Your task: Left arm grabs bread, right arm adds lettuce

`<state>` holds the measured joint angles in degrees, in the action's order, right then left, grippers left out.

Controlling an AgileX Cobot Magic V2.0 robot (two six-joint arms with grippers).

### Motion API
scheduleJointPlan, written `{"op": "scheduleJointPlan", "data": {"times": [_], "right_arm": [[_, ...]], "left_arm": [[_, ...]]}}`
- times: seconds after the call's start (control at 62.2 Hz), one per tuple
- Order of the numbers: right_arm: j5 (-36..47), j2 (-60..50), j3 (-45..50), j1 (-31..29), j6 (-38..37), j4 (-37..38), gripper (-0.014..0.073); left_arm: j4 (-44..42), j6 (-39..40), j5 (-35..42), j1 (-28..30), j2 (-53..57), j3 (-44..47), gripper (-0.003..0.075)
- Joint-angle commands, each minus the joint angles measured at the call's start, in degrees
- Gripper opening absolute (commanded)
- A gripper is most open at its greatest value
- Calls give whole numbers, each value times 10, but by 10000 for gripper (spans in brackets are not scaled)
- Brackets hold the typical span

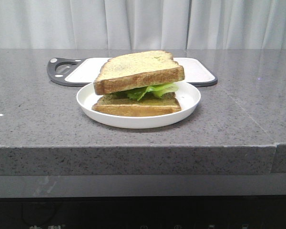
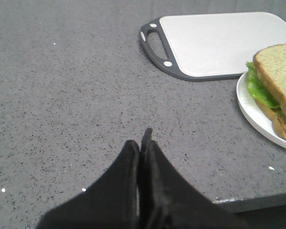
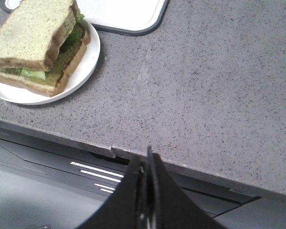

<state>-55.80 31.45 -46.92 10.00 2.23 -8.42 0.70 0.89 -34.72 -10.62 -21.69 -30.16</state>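
Observation:
A white plate (image 1: 188, 102) in the middle of the counter carries a sandwich. The thick bread (image 1: 138, 70) lies on top, tilted, with green lettuce (image 1: 155, 89) under it and a flatter slice (image 1: 136, 107) at the bottom. The left wrist view catches the bread (image 2: 279, 67) and lettuce (image 2: 257, 88) on the plate (image 2: 255, 114), well off to one side of my left gripper (image 2: 142, 140), which is shut and empty over bare counter. My right gripper (image 3: 148, 157) is shut and empty above the counter's front edge, away from the bread (image 3: 31, 31) and plate (image 3: 83, 62). Neither arm shows in the front view.
A white cutting board (image 1: 195, 71) with a dark rim and handle (image 1: 62, 69) lies just behind the plate. The grey speckled counter (image 1: 238, 114) ends in a front edge near the camera, with a dark panel below.

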Motion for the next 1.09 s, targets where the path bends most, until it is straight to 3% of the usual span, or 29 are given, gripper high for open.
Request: {"op": "scheduleJointPlan", "data": {"times": [0.0,0.113,0.241,0.418,0.579,1.078], "right_arm": [[39,2,-13,-1,1,2,-118],[39,2,-13,-1,1,2,-118],[39,2,-13,-1,1,2,-118],[39,2,-13,-1,1,2,-118],[37,2,-13,-1,1,2,-118],[34,2,-13,-1,1,2,-118]], "left_arm": [[4,4,98,17,28,28,-20],[4,4,217,43,89,124,-20],[4,4,289,61,160,203,-20],[4,4,302,69,232,271,-20],[4,4,347,69,230,308,-20],[4,4,380,69,231,307,-20]]}}
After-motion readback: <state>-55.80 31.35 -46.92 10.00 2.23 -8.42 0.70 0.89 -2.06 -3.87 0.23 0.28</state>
